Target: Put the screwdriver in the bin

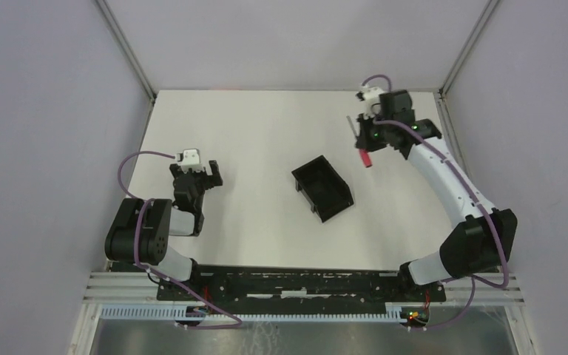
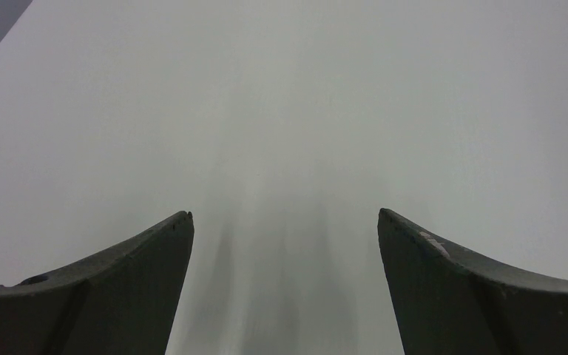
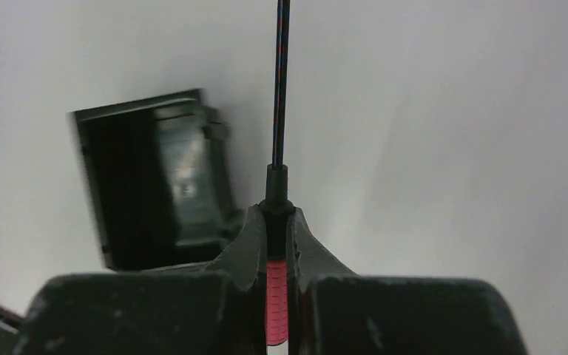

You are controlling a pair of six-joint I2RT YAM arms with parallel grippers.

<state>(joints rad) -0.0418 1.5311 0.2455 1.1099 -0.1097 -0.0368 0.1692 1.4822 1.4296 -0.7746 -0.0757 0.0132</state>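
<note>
The right gripper (image 3: 276,229) is pinching the slim red-handled metal screwdriver (image 3: 281,89) tight — a thin hold risking swivel, missing the black plastic bin (image 3: 122,192).

Diffuse, even overhead light; a soft, faint shadow hugs the bin (image 1: 323,188). Left wrist view: hazy, pale table (image 2: 414,89) with dim grey shadow streaks near centre. Right wrist view: bin blurred, screwdriver (image 3: 282,89) shaft sharp.

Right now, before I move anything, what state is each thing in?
bin: upright, nothing visible inside.
screwdriver: gripped at its red handle, outside the bin.
right hand: shut on the screwdriver.
left hand: open, empty.
</note>
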